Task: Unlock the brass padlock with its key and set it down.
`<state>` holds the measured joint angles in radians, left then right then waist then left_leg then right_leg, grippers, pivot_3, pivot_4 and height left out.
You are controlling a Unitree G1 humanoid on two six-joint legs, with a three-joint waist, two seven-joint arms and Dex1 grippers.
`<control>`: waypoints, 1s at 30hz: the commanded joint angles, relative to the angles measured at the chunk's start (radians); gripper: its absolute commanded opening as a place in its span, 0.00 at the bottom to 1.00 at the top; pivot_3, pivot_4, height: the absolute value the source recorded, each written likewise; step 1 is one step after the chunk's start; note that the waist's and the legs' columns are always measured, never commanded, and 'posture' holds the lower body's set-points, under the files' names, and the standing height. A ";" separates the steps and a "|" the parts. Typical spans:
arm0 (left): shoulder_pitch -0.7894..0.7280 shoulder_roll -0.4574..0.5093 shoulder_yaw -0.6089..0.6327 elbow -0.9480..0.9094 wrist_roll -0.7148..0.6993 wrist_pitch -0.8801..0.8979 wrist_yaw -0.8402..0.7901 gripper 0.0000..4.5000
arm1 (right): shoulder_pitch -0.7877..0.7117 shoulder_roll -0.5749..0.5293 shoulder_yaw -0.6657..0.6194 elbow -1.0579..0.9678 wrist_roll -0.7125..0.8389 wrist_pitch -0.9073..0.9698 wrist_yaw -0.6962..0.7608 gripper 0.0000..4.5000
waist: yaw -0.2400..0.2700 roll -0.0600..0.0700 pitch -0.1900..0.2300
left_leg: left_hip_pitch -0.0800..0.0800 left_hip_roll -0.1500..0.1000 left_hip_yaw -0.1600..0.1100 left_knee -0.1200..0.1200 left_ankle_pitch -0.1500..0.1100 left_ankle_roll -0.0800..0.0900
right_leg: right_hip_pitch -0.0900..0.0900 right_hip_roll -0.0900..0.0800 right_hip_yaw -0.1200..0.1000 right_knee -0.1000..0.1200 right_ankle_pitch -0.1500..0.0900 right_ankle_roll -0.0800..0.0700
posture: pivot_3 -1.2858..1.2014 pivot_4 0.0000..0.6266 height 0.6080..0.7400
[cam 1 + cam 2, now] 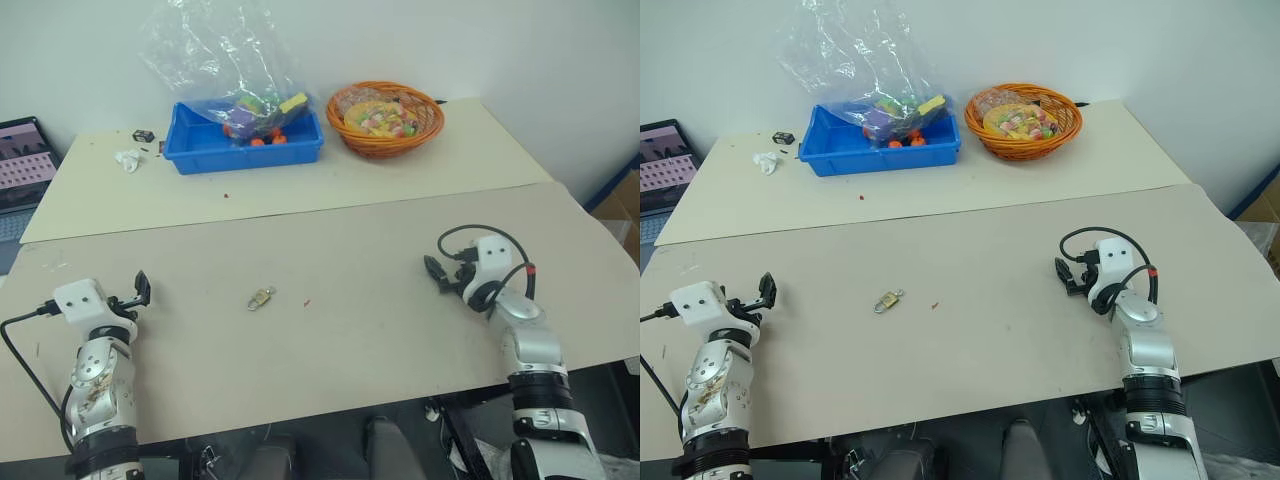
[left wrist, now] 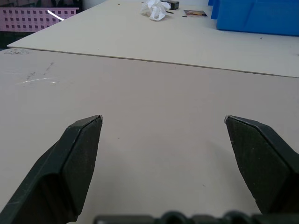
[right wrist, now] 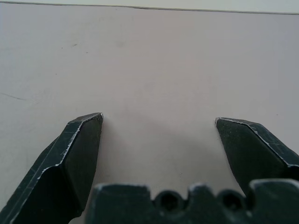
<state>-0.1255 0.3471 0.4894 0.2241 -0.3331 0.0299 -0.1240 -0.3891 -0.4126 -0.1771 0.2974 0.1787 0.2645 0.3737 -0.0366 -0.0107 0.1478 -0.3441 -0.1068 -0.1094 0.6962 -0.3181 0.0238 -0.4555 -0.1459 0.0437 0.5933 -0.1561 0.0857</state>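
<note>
Left eye view: blue bin (image 1: 205,150) and basket (image 1: 385,135) (well apart) from brass padlock (image 1: 261,297).

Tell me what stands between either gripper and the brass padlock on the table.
Nothing visible does. The brass padlock lies alone on bare table between the left gripper and right gripper, both open and empty. A tiny red speck lies beside the padlock, no obstacle.

We are counting what is lying on the bench (image 1: 400,330).
One brass padlock (image 1: 261,297), one blue bin (image 1: 245,143), one orange basket (image 1: 385,120), one crumpled tissue (image 1: 128,159).
</note>
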 commanded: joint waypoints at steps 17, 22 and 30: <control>0.276 0.133 -0.229 -0.600 0.031 0.112 -0.298 1.00 | -0.157 -0.217 0.353 -0.224 0.249 0.143 1.006 1.00 | -0.007 0.000 0.000 | -0.002 0.002 0.001 0.000 -0.002 0.002 | -0.001 0.002 0.000 -0.001 0.000 -0.001 | 0.52 0.24 1.00; 0.335 0.124 -0.280 -0.615 0.067 0.105 -0.317 1.00 | -0.212 -0.197 0.377 -0.236 0.265 0.149 1.063 1.00 | 0.005 -0.001 0.001 | 0.000 0.001 0.002 0.000 -0.003 0.002 | -0.001 0.001 -0.001 -0.003 0.000 -0.001 | 0.52 0.24 1.00; 0.300 0.119 -0.459 -0.479 0.147 0.013 -0.432 1.00 | -0.239 -0.141 0.375 -0.259 0.231 0.138 0.998 1.00 | 0.026 -0.001 0.001 | 0.001 0.001 0.002 0.000 -0.003 0.001 | -0.001 0.001 -0.001 -0.002 0.000 -0.001 | 0.52 0.24 1.00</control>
<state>0.1999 0.4637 0.0354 -0.2751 -0.1949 0.0825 -0.5360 -0.6101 -0.5556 0.2198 0.0652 0.4141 0.4162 1.3929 -0.0111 -0.0118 0.1485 -0.3436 -0.1056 -0.1073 0.6961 -0.3213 0.0247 -0.4567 -0.1453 0.0424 0.5914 -0.1556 0.0846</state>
